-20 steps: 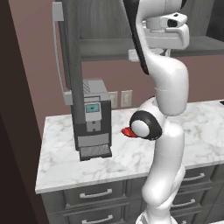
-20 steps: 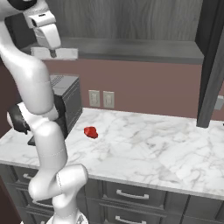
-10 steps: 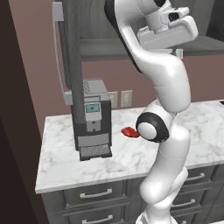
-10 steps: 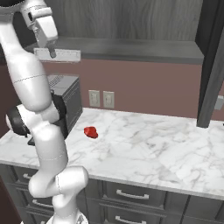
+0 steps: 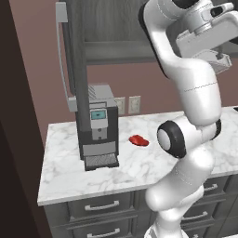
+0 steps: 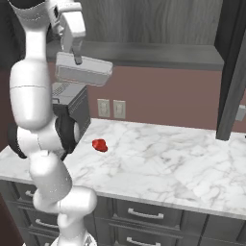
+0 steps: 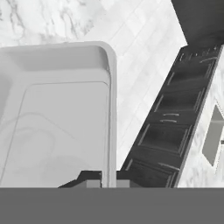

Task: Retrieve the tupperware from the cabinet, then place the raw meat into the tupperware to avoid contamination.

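a: what's in my gripper [image 6: 77, 61]?
b: i'm pinching the rim of the tupperware [image 6: 82, 73], high above the counter [image 6: 163, 158].
a: what's around?
b: the cabinet [image 6: 158, 24] is just behind it, the coffee machine [image 5: 96, 125] below, the raw meat [image 6: 100, 145] on the marble beside that machine, well apart from the tub.

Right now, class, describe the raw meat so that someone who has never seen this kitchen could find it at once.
Start at the white marble counter and find the black coffee machine at its end. The raw meat lies flat on the marble just beside the machine, below the wall sockets. It is small, oval, and the one bright red thing there.
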Robot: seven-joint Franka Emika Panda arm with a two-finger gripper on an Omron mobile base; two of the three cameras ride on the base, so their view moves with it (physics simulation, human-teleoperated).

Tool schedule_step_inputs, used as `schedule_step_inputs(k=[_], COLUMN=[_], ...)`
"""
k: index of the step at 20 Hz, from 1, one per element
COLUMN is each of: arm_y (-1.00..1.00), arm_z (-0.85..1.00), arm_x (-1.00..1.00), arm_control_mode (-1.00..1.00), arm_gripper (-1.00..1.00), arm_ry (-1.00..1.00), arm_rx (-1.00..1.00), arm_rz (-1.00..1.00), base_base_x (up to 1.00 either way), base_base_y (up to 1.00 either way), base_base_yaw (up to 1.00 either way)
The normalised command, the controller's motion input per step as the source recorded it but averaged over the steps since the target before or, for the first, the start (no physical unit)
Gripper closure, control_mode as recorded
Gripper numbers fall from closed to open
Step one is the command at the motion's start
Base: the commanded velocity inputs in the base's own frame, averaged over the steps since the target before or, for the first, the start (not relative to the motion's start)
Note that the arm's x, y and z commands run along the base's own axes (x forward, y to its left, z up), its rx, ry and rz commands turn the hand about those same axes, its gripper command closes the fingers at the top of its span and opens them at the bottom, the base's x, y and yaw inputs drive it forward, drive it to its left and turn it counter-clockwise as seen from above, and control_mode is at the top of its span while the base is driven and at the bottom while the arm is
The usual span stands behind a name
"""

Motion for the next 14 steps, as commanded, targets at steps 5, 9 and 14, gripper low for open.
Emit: schedule_step_inputs(k=[5, 9, 14], arm_y=[-0.33, -0.18, -0.04], arm_z=[-0.09, -0.14, -0.37], arm_x=[-1.0, -1.0, -0.52], arm_control_mode=[-1.0, -1.0, -1.0], arm_gripper=[1.0, 1.0, 1.0], arm_ry=[0.0, -0.04, -0.35], arm_rx=[-0.19, -0.2, 0.06], arm_rz=[0.01, 0.01, -0.09], base_base_x=[0.0, 0.0, 0.0], base_base_y=[0.0, 0.0, 0.0], base_base_yaw=[0.0, 0.0, 0.0])
